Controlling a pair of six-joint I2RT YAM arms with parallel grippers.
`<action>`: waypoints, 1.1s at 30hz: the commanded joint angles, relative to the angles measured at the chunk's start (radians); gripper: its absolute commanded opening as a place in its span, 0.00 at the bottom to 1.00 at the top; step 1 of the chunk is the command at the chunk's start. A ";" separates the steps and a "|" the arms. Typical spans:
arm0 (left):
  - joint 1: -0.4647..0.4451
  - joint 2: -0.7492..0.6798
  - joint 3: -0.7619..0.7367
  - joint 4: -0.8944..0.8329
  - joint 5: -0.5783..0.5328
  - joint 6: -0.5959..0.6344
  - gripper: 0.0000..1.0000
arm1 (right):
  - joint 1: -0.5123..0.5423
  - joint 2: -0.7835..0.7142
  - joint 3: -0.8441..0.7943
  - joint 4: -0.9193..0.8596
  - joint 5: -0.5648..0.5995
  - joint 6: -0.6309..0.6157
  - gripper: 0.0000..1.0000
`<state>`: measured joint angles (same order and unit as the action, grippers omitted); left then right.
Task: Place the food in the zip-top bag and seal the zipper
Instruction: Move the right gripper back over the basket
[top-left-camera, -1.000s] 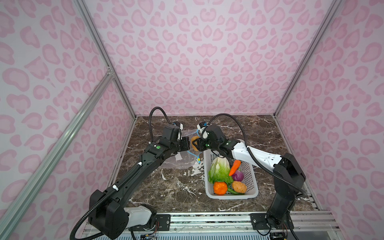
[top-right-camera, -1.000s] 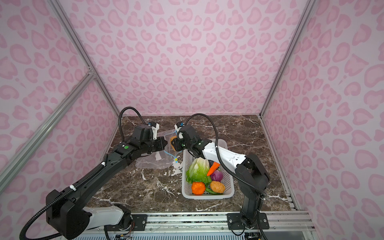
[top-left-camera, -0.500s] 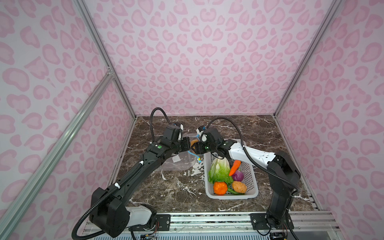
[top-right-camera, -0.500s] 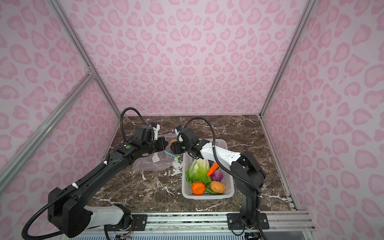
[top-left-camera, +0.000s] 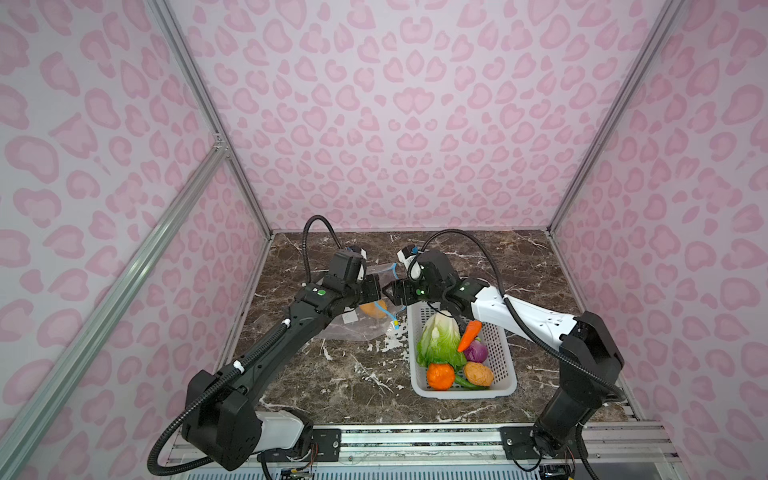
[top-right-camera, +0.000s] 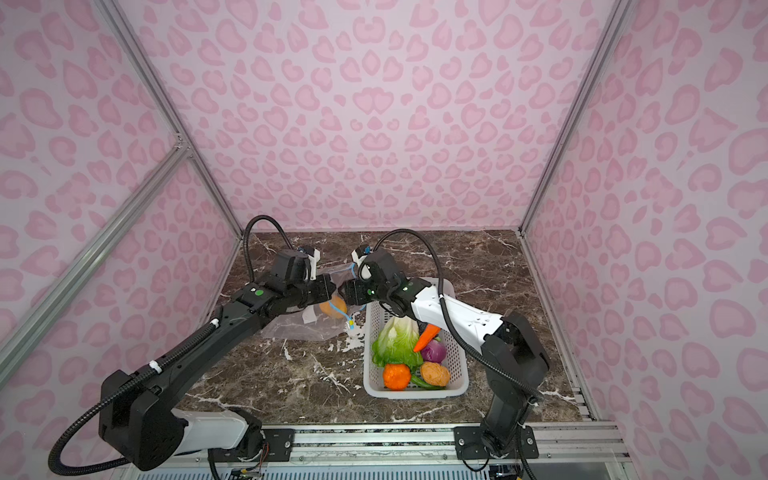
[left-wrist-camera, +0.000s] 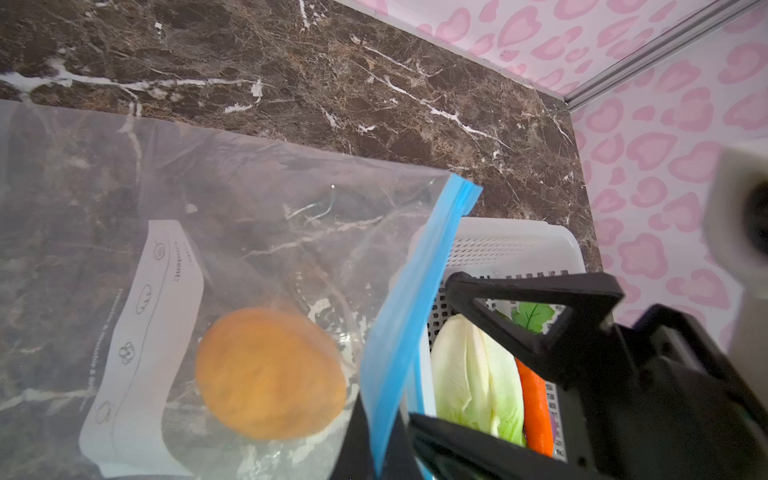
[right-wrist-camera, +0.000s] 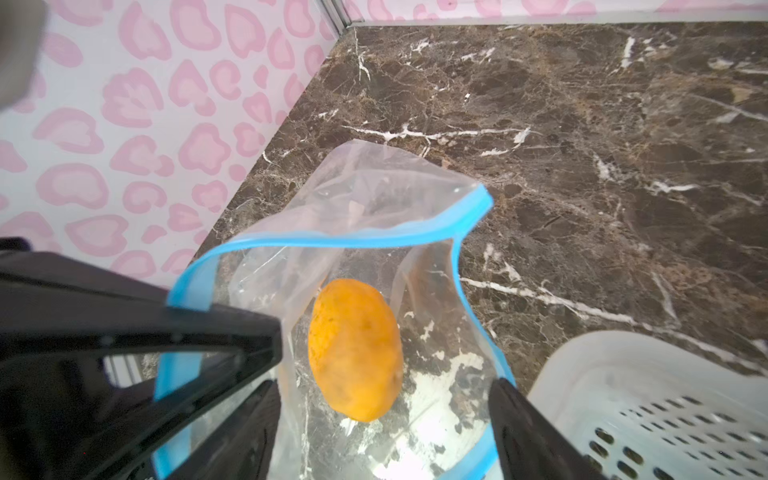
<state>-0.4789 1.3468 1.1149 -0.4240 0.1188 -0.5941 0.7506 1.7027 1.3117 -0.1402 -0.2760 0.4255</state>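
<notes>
zip-top bag (left-wrist-camera: 249, 199): clear thin plastic film, glossy, creased; zipper (left-wrist-camera: 419, 282): smooth blue plastic strip; potato (right-wrist-camera: 355, 349): matt yellow-brown skin, faintly speckled; basket (right-wrist-camera: 648, 374): white perforated plastic, satin; table (right-wrist-camera: 582, 124): polished brown marble-look slab; frame rail (top-left-camera: 124, 284): brushed metal

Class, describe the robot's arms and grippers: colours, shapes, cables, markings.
The left arm is black with a white base link and a green dot; the right arm is black with a white forearm. A ribbed black cable loops along each. The left gripper and right gripper are black; the right's fingers are hollow triangles.
</notes>
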 joint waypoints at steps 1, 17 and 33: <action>0.002 0.006 0.003 0.008 -0.019 -0.003 0.02 | -0.014 -0.033 -0.020 0.004 0.000 0.004 0.79; 0.002 0.006 0.004 0.007 -0.015 0.008 0.02 | -0.240 -0.333 -0.186 -0.426 0.228 0.139 0.74; 0.002 -0.003 0.000 0.016 -0.009 0.004 0.02 | -0.310 -0.397 -0.461 -0.325 0.166 0.372 0.69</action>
<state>-0.4789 1.3502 1.1149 -0.4244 0.1078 -0.5934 0.4454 1.3003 0.8635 -0.4973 -0.0887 0.7383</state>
